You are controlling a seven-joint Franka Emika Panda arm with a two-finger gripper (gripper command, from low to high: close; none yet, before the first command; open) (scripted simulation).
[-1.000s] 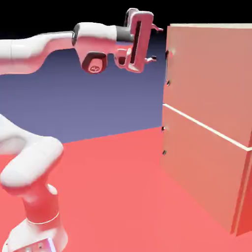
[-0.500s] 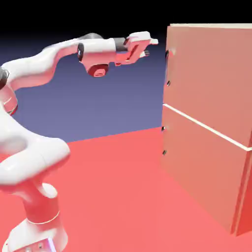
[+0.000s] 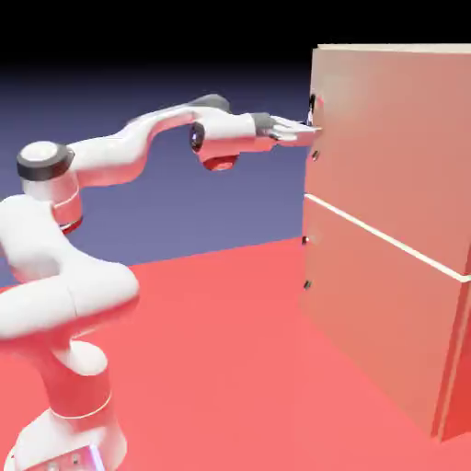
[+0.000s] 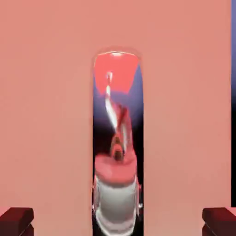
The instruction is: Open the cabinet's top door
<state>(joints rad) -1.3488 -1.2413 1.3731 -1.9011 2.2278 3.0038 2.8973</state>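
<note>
Top door [image 3: 386, 156] of cabinet [image 3: 396, 304] at table's right: still flush, unopened; claw [image 3: 308, 133] at its handle [image 4: 117, 152] (fingertips wide either side, grip unconfirmed); clamping and pulling remain.

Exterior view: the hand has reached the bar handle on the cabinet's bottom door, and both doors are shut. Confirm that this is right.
Not quite: the gripper is at the bar handle of the top door, above the pale seam, not at the bottom door. The exterior view shows it. Both doors of the cabinet do sit flush and shut. In the hand view the shiny handle fills the middle between the fingers.
</note>
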